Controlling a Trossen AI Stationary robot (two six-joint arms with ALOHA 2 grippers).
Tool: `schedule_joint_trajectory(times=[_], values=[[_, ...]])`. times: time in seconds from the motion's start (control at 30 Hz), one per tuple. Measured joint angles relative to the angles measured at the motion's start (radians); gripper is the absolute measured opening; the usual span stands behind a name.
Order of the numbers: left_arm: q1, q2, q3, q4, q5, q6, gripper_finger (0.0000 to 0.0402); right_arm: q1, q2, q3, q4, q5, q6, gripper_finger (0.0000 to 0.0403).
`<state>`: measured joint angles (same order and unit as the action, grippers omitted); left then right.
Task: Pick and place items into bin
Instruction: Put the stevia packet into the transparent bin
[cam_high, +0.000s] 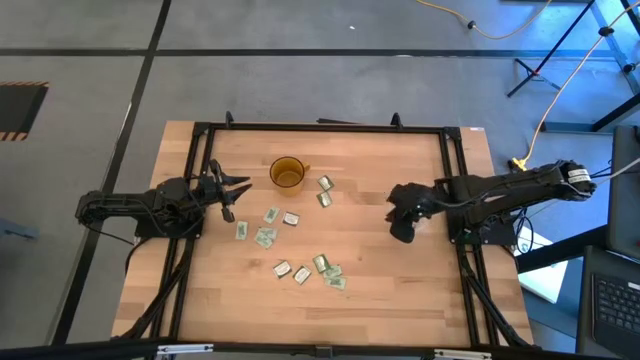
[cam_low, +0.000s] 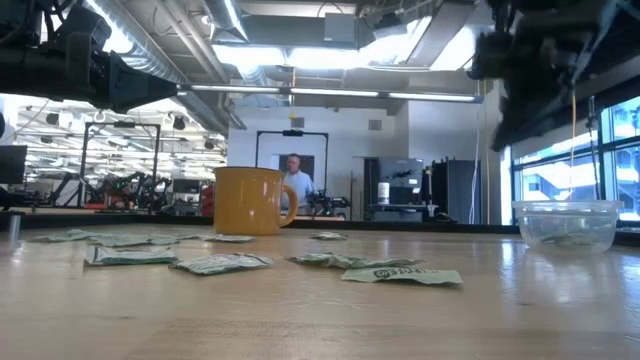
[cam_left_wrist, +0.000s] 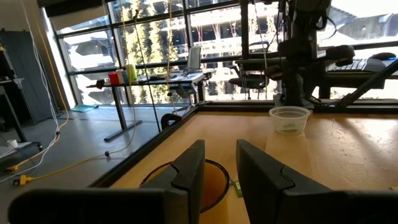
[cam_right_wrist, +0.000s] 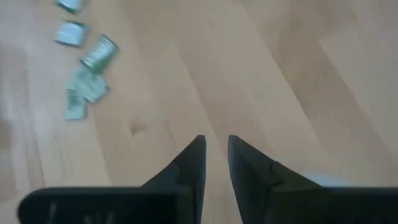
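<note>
While none of the small flat pale green and white wrapped packets (cam_high: 265, 238) sits in a claw yet, I count all but what already lies in the bin as loose on the wooden counter (cam_high: 400, 300), strewn across its middle from just beside the amber-brown handled mug (cam_high: 287, 174) toward the near edge. The small round clear plastic bin (cam_low: 565, 224) stands well apart from the loose ones on the right side, under the right arm, which hides it from above.

The left claw (cam_high: 238, 195) hovers just beside the mug, fingers spread and holding nothing. The right claw (cam_right_wrist: 216, 142) hangs over bare wood near the bin, fingers parted only narrowly, also empty.

I judge the task barely begun. For a clean pick I would choose a packet lying alone, not the overlapping heap near the front, come straight down with fingers astride its short side, and pinch low, since such thin wrappers slip.

The mug crowds the left claw's reach. The right arm above the bin could block a drop from the left.
</note>
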<state>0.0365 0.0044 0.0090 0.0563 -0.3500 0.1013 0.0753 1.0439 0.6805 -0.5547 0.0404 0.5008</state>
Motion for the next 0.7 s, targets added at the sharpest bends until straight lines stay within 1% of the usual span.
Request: schedule_joint_trajectory(times=[0.1, 0.2, 0.33, 0.4, 0.5, 0.6, 0.7], values=[[0.0, 0.0, 0.0, 0.0, 0.001, 0.0, 0.0086, 0.0, 0.0, 0.004, 0.056, 0.0, -0.065, 0.0071], [0.0, 0.0, 0.0, 0.0, 0.002, 0.0, 0.0086, 0.0, 0.0, 0.004, 0.075, 0.001, -0.121, 0.0071], [0.0, 0.001, 0.0, 0.033, -0.003, 0.0, 0.0086, 0.009, -0.003, 0.001, 0.105, 0.003, -0.271, 0.0071], [0.0, 0.0, 0.0, 0.066, -0.003, 0.0, 0.0086, 0.011, -0.027, -0.01, 0.144, 0.001, -0.327, 0.0071], [0.0, 0.0, 0.0, 0.074, 0.015, 0.008, 0.0086, 0.011, -0.083, -0.032, 0.208, -0.001, -0.367, 0.0071], [0.0, 0.0, 0.0, 0.065, 0.064, 0.046, 0.0086, 0.011, -0.15, -0.066, 0.237, -0.001, -0.378, 0.0071], [0.0, 0.01, 0.0, 0.064, 0.153, 0.051, 0.0086, 0.011, -0.2, -0.098, 0.279, -0.001, -0.379, 0.0071]])
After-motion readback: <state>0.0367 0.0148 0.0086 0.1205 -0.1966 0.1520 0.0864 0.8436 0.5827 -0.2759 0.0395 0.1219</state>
